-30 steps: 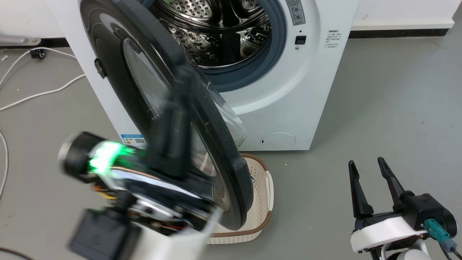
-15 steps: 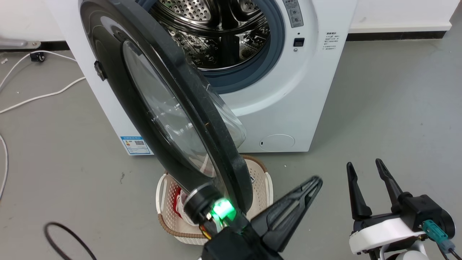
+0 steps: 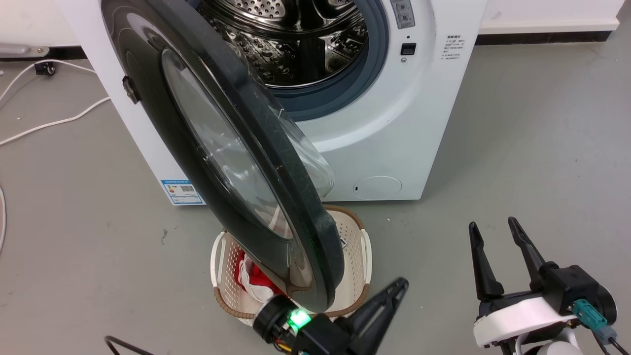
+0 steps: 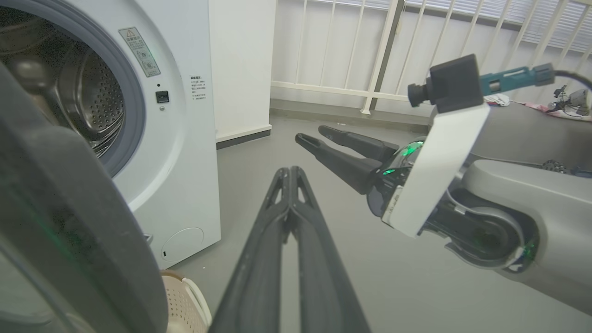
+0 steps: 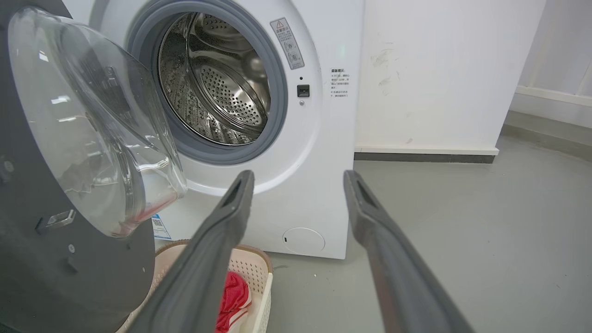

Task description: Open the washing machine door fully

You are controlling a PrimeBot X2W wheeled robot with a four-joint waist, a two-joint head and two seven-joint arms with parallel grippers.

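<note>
The washing machine [image 3: 394, 123] is white, with its steel drum [image 3: 296, 44] exposed. The washing machine door [image 3: 323, 241], a black-rimmed disc with a clear glass bowl, stands swung out roughly halfway, hinged on the left. My left gripper [image 3: 399, 287] is shut and empty, low beside the door's lower free edge and apart from it. The left wrist view shows its fingers [image 4: 290, 172] pressed together, with the door rim [image 4: 69, 222] to their left. My right gripper [image 3: 493, 223] is open and empty at the lower right, its fingers [image 5: 299, 175] pointing at the machine's front [image 5: 319, 152].
A cream basket [image 3: 355, 246] holding a red cloth [image 3: 249, 276] sits on the floor under the door's lower edge. White cables [image 3: 54, 123] lie on the floor at the left. A black cable loop [image 3: 123, 342] is near the bottom edge. Grey floor stretches to the right.
My left arm has swung from the door's outer face down and right to below its free edge. The door's angle looks about the same. The camera has shifted slightly.
</note>
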